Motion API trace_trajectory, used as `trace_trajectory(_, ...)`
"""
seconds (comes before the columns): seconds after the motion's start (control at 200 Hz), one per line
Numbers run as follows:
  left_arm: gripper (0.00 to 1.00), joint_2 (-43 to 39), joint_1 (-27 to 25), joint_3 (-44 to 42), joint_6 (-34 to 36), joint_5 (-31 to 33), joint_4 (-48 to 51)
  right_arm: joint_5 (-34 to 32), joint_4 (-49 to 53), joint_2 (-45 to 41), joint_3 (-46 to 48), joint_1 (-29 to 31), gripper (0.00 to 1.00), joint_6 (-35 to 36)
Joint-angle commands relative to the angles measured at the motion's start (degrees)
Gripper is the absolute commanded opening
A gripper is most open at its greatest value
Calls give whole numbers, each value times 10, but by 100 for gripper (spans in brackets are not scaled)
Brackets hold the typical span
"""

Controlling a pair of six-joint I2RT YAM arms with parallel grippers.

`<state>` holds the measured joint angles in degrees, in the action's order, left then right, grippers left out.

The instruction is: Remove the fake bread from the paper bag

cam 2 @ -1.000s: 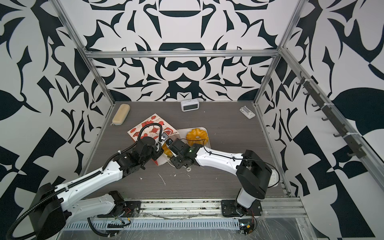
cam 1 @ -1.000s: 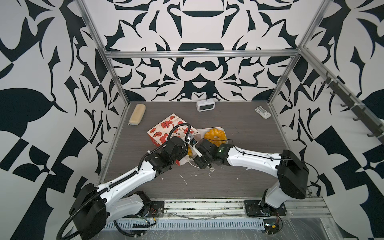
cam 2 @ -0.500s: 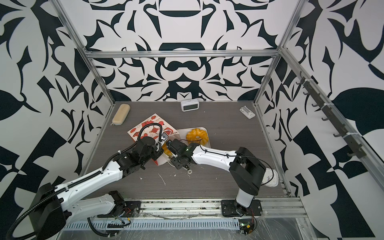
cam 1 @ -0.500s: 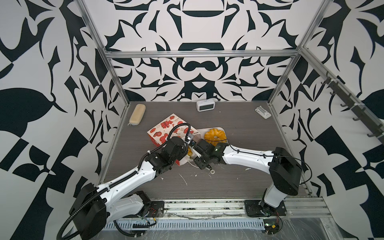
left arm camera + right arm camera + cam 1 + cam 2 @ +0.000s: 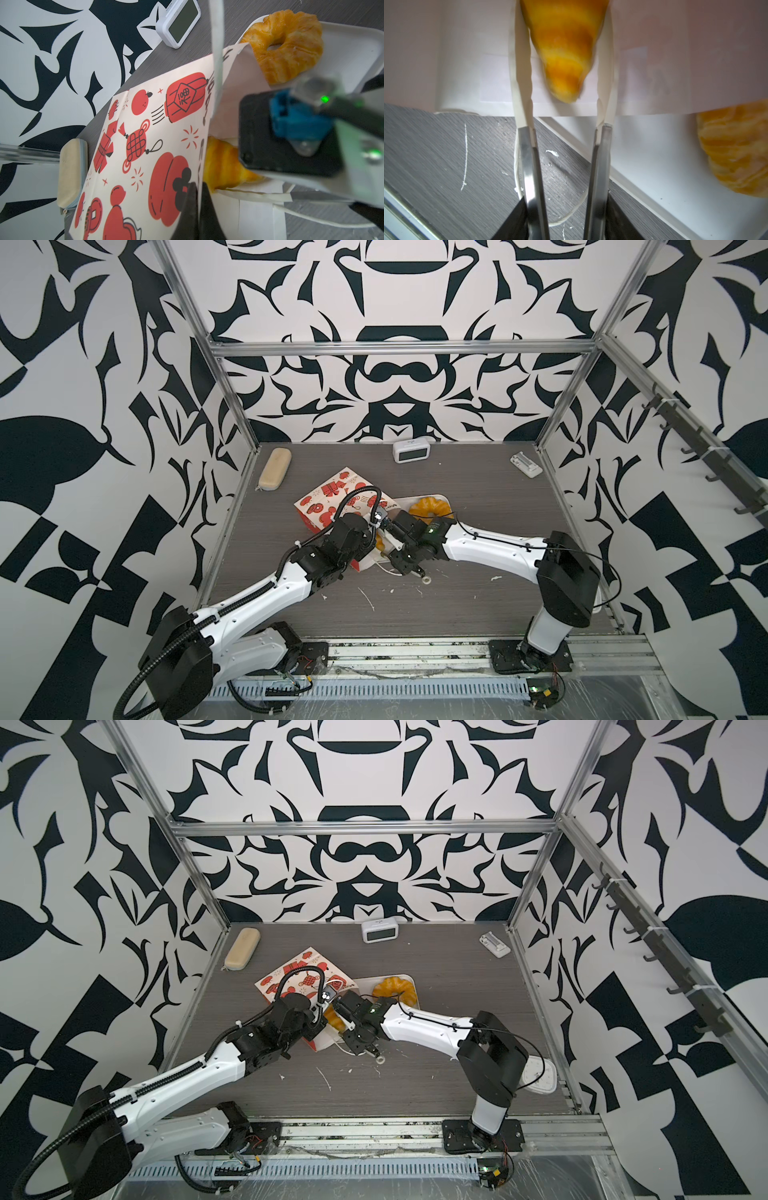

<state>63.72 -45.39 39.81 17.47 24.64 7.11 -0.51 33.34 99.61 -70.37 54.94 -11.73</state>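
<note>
Big stuff first: the grey worktop (image 5: 478, 605) has the paper bag (image 5: 328, 497) lying on its side around the middle, a bit left, with its mouth pointing near and right. The white tray (image 5: 353, 41) sits just right of that mouth, and the ring pastry (image 5: 430, 508) is already on it, so that one's out. The croissant (image 5: 566, 52) is the one in play, sitting in the bag's mouth with its pointy end toward the opening. The left claw (image 5: 198, 185) is pinched together on the bag's upper lip and holds the mouth open. The right claw (image 5: 563, 31) has its white-tipped fingers (image 5: 521, 72) either side of the croissant's fat part. They look like they touch it, but it's blurry and I honestly can't tell if it's properly clamped. What I'd worry about: the croissant is glossy and tapers toward the way out, so a weak pinch could just slide down the taper and off the tip. The lip is thin paper too, so if it slips or tears the mouth flops shut on the fingers. Also the cord handle (image 5: 516, 166) loops on the worktop right under the right claw and could snag and drag the bag along. View-wise, the top views only give a sliver of yellow between the two wrists. Only the right wrist view shows fingers against croissant, and only the left wrist view shows the lip pinch. No view sees deep into the bag, so what's left inside is anyone's guess.
</note>
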Motion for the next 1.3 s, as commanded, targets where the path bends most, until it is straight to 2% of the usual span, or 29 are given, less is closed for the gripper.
trace_trajectory(0.0,0,-5,1,4,-2,-4,0,4,18,-9,-24,-1,46,5)
trace_trajectory(0.215,0,-2,2,7,-2,-5,-1,-4,34,-30,-22,-1,37,7)
trace_trajectory(0.4,0,2,2,11,-3,13,0,-4,51,-77,-4,-2,23,8)
trace_trajectory(0.665,0,2,5,31,-22,26,11,-15,99,-194,61,-2,23,-10)
trace_trajectory(1.01,0,0,27,64,-52,21,39,-58,114,-398,124,-4,22,-84)
trace_trajectory(1.165,0,-9,42,85,-70,23,70,-117,101,-429,115,-5,22,-89)
trace_trajectory(1.295,0,-33,44,91,-76,33,90,-144,84,-407,111,-9,22,-75)
